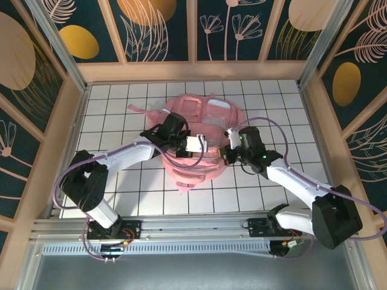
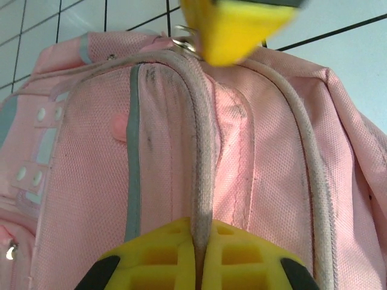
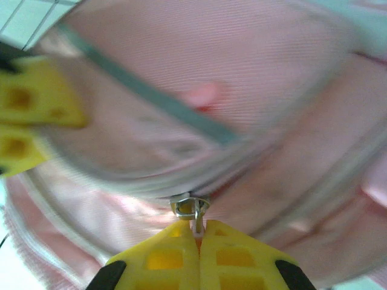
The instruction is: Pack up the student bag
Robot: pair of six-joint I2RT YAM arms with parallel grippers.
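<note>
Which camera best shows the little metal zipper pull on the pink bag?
The right wrist view: the zipper pull sits close, pinched by the right gripper, though blurred. The left wrist view catches it small at the top edge; in the top external view it is too small to tell.

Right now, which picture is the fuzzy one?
Right wrist view: smeared with blur, the student bag just a pink wash, only the zipper pull at the right gripper fairly crisp. Left wrist view: sharp, the bag's weave shows. Top view: sharp, evenly lit.
</note>
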